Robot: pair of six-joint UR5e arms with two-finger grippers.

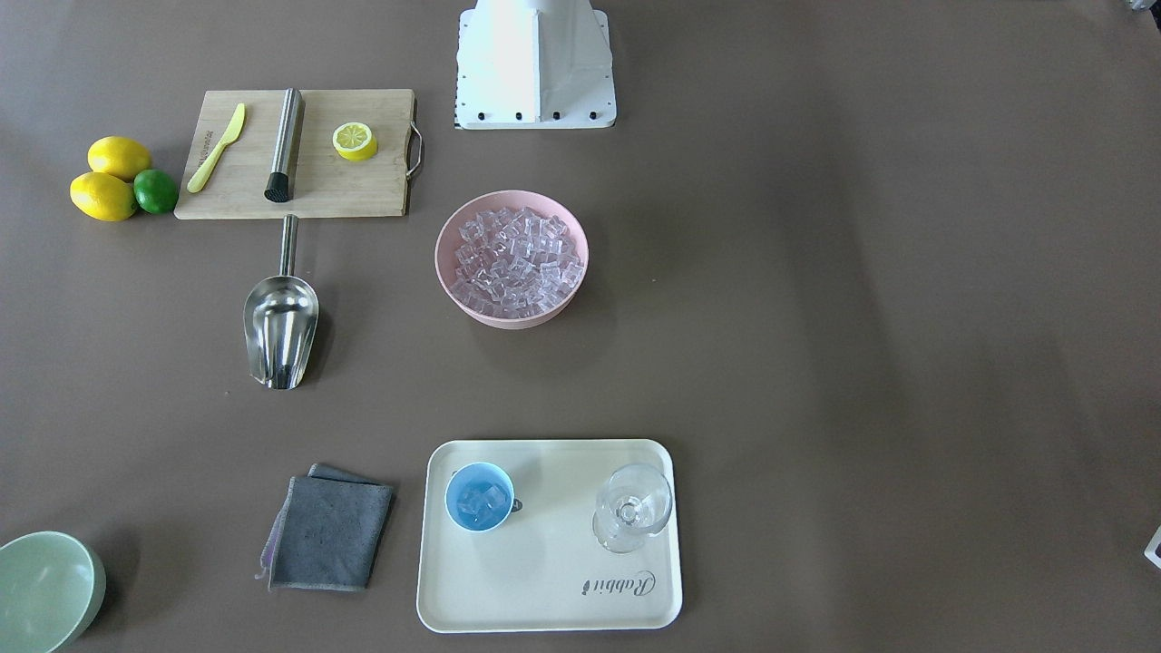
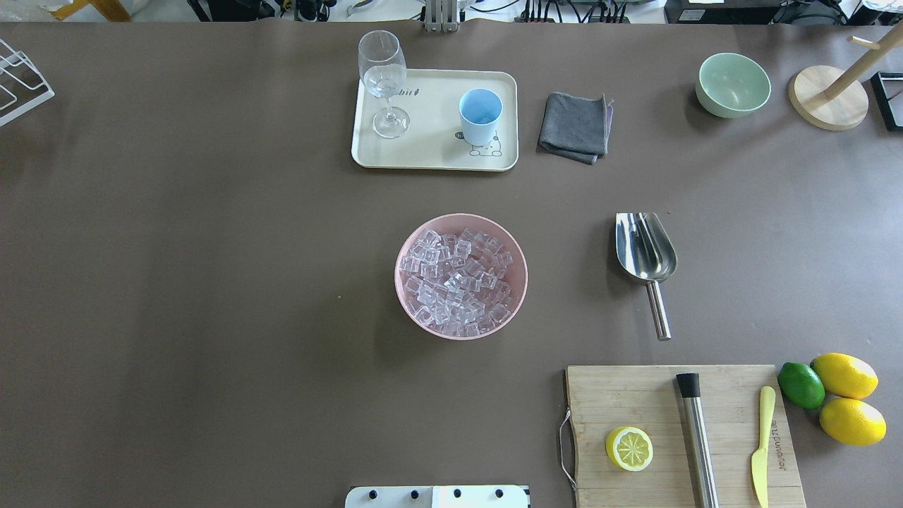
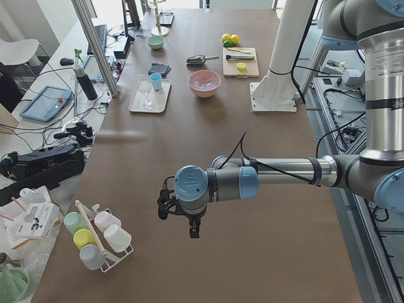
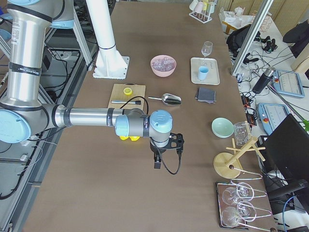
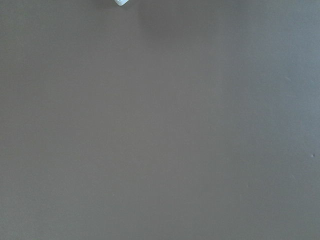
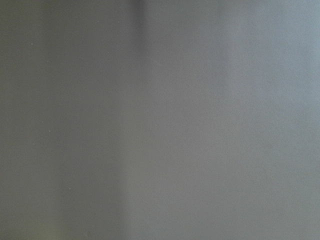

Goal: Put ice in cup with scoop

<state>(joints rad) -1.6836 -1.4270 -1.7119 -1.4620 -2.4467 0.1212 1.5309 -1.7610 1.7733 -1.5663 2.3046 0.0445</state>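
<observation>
Scoop (image 1: pixel 280 326) lies empty on the tabletop (image 1: pixel 816 317), nearest my right end effector (image 4: pixel 177 141) but well apart from it. Beyond, ice (image 1: pixel 512 254) heaps the pink bowl (image 1: pixel 512 317). Farthest, the cup (image 1: pixel 479 497) already holds cubes, so I judge the filling done. Whether either end effector is spread, I cannot tell.

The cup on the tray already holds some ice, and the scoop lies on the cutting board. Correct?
No: the scoop lies on the table beside the cutting board, as the front-facing view shows. The cup on the tray does hold ice.
</observation>
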